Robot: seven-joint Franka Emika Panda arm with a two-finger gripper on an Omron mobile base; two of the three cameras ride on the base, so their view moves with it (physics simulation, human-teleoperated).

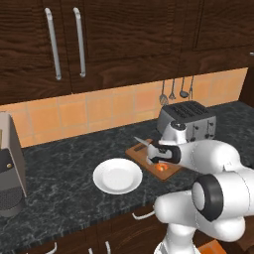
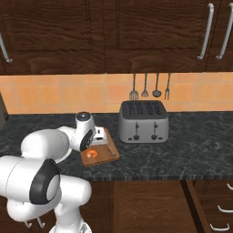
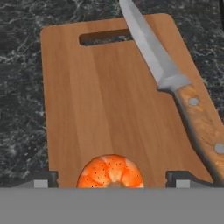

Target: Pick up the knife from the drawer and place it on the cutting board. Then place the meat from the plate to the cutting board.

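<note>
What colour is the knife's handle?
Light tan wood with silver rivets, clearest in the hand view.

Glossy white arm built of rounded, bulbous link shells. Dark grey to black rings at the joints, widest on the large near elbow, with a white disc face. Silver-grey round cap topping the wrist link in the right base view. Black band around the hand housing, with a small white panel, possibly a camera mount. Two small dark finger tips, squared, with lighter grey pads.
</note>
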